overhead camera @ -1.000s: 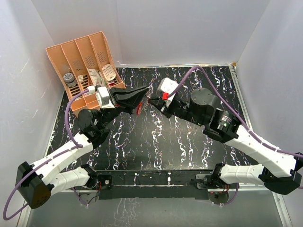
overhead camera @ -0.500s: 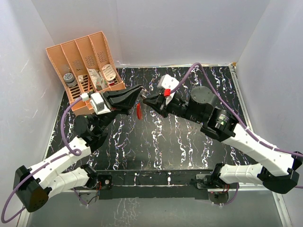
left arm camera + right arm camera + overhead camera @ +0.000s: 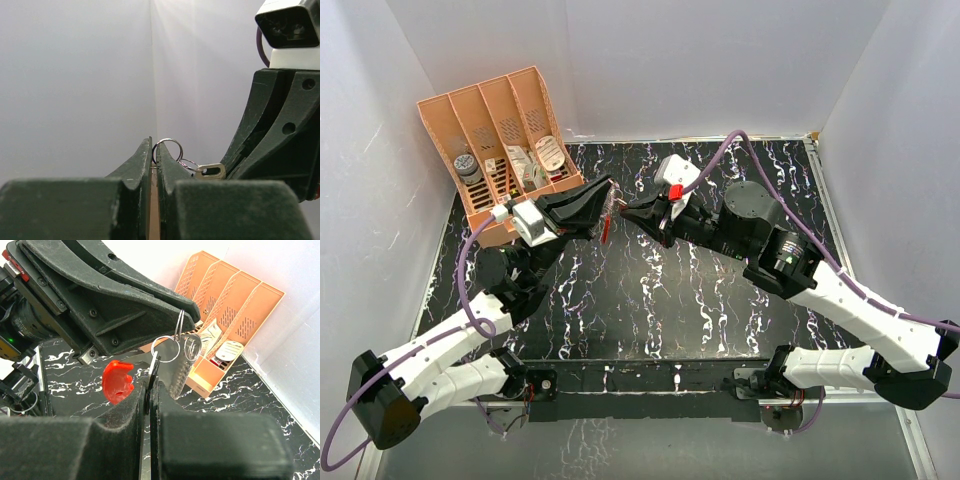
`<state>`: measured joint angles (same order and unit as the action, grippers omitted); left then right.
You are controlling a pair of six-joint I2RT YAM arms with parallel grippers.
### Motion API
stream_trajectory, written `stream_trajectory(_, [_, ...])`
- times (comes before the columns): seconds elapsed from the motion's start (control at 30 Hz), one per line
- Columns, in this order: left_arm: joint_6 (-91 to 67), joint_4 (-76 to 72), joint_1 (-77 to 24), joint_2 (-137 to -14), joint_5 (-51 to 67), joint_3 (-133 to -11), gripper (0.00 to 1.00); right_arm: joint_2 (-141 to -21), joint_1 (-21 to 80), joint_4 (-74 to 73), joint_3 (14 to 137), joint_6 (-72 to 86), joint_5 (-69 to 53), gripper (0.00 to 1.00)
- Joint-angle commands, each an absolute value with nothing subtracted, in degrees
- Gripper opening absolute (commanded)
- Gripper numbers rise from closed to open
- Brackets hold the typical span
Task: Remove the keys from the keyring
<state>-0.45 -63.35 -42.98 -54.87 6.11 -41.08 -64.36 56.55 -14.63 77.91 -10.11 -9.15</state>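
Observation:
My left gripper [image 3: 608, 192] and right gripper [image 3: 626, 212] meet tip to tip above the table's back middle. The left gripper [image 3: 154, 150] is shut on the keyring's thin metal ring [image 3: 168, 148]. A smaller ring links it to the silver key [image 3: 210, 171]. The right gripper [image 3: 150, 386] is shut on the key's thin blade [image 3: 155, 364], with the rings [image 3: 166, 349] just above its tips. The keyring's red tag [image 3: 118, 381] hangs below the left gripper's fingers [image 3: 115, 295]. It also shows in the top view [image 3: 607, 229].
A peach organiser [image 3: 495, 140] with several small items stands at the back left, close behind the left gripper. It also shows in the right wrist view [image 3: 235, 310]. White walls enclose the black marbled table [image 3: 650, 300] on three sides.
Both grippers have shifted a little left and toward the back together, still joined at the keyring. The red tag has swung slightly left with them.

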Motion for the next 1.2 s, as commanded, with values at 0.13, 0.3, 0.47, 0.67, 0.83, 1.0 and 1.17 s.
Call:
stream_trajectory(0.13, [5.37,-67.59,-41.30,-53.90,-8.99,-41.99,0.00,-62.64,58.05,-19.13,80.17,-8.76,-16.72,0.00])
stream_trajectory(0.3, [5.63,-66.03,-41.30,-53.73,-8.95,-41.86,0.00,-62.18,58.10,-19.49,81.17,-9.35,-15.70,0.00])
stream_trajectory(0.47, [6.73,-63.76,-41.31,-53.20,-9.26,-41.84,0.00,-62.41,58.10,-20.74,83.78,-10.45,-14.10,0.00])
stream_trajectory(0.67, [8.11,-61.32,-41.30,-51.67,-10.20,-41.21,0.00,-63.13,58.10,-22.88,88.78,-12.32,-11.34,0.00])
stream_trajectory(0.83, [8.51,-57.84,-41.28,-50.70,-9.51,-41.30,0.00,-63.89,58.10,-24.26,92.94,-14.44,-8.13,0.00])
stream_trajectory(1.0, [7.76,-54.82,-41.26,-50.39,-7.01,-41.82,0.00,-66.25,58.10,-26.64,98.44,-16.97,-6.19,0.00])
stream_trajectory(1.17, [5.80,-51.03,-41.30,-50.40,-2.36,-43.12,0.00,-69.38,58.10,-29.03,103.53,-19.65,-5.00,0.00])
